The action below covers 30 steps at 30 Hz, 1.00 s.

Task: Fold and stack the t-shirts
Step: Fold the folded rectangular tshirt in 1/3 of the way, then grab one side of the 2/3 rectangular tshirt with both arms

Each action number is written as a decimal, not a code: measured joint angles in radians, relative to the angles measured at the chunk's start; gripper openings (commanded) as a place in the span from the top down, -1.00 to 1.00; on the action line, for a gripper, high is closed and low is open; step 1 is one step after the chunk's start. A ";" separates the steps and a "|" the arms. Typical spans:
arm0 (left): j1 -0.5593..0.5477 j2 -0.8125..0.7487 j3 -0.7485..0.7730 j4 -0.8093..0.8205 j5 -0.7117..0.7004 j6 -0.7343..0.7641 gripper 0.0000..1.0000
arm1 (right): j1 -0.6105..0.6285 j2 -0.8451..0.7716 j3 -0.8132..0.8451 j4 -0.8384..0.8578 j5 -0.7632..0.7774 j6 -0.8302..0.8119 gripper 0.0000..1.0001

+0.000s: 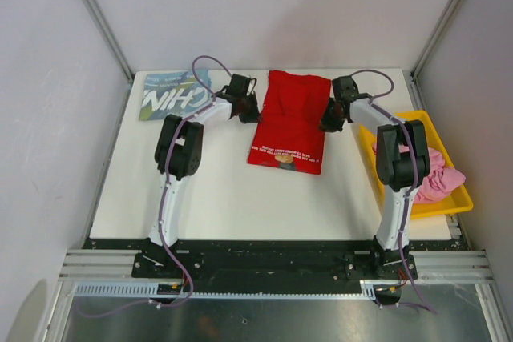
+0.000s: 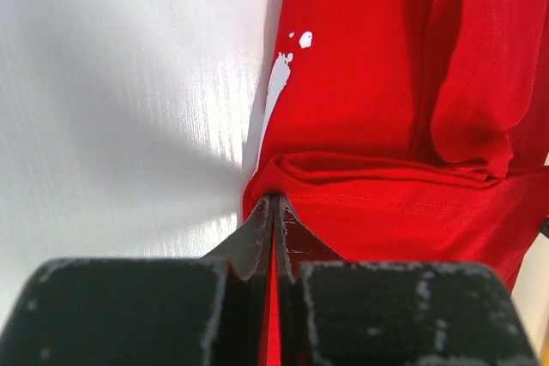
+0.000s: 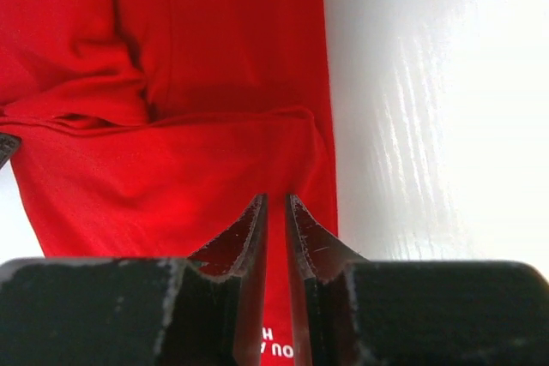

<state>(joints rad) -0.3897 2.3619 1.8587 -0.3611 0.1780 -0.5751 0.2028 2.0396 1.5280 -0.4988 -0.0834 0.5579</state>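
The red t-shirt [image 1: 288, 118] lies mid-table, plain side up, with white lettering along its near hem. My left gripper [image 1: 250, 111] is at its left edge; in the left wrist view the gripper [image 2: 274, 198] is shut on a folded edge of the red t-shirt [image 2: 377, 109]. My right gripper [image 1: 329, 120] is at the shirt's right edge. In the right wrist view its jaws [image 3: 276, 200] stand only narrowly apart, with cloth of the red t-shirt [image 3: 171, 169] filling the gap. A blue t-shirt [image 1: 171, 94] with white letters lies folded at the back left. A pink t-shirt [image 1: 437, 174] is bunched at the right.
The pink shirt sits in a yellow tray [image 1: 449, 206] along the table's right edge. White walls and metal frame posts close in the table [image 1: 208, 198] at the back and sides. The arm bases stand on a black rail at the near edge.
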 measured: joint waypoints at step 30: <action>0.042 -0.468 -0.437 0.010 0.127 -0.006 0.43 | -0.010 0.073 0.192 -0.122 0.060 -0.013 0.03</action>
<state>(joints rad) -0.3477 1.8938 1.4216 -0.3508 0.3050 -0.5808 0.1925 2.1128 1.7195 -0.6205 -0.0238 0.5449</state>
